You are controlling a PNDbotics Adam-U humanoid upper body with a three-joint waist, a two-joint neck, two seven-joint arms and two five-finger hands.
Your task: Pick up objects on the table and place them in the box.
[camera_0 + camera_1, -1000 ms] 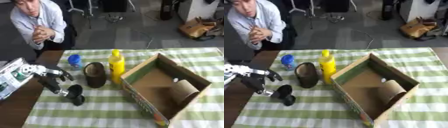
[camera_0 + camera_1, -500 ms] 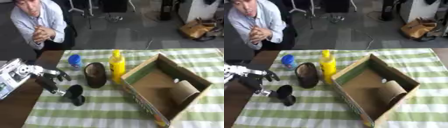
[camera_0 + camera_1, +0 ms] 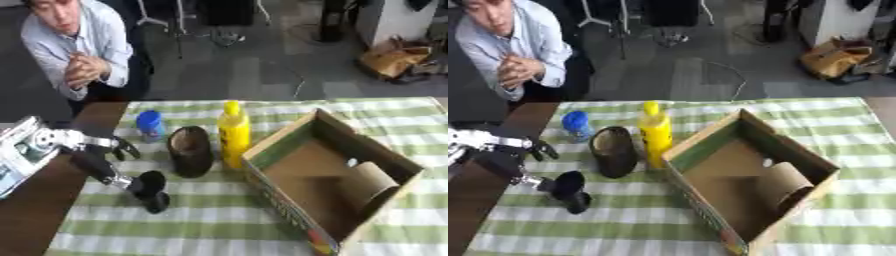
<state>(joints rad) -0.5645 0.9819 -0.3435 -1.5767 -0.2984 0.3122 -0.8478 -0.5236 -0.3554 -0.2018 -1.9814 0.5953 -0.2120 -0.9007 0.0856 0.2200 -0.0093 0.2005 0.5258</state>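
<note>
Black object (image 3: 150,190) just below-right of left hand (image 3: 92,152), seemingly touching.

The left hand (image 3: 96,150) entered from the left side on a silver-jointed wrist. Its black fingers (image 3: 125,148) were spread and loosely bent, enclosing nothing. The right hand appeared in neither view.

Open cardboard box (image 3: 350,170) sits on the right, a brown roll (image 3: 372,182) inside. Beside it stands a yellow bottle (image 3: 234,134), then a dark brown pot-like container (image 3: 190,151), a small blue bottle (image 3: 150,125), and a black object (image 3: 150,190) lying nearer.
</note>
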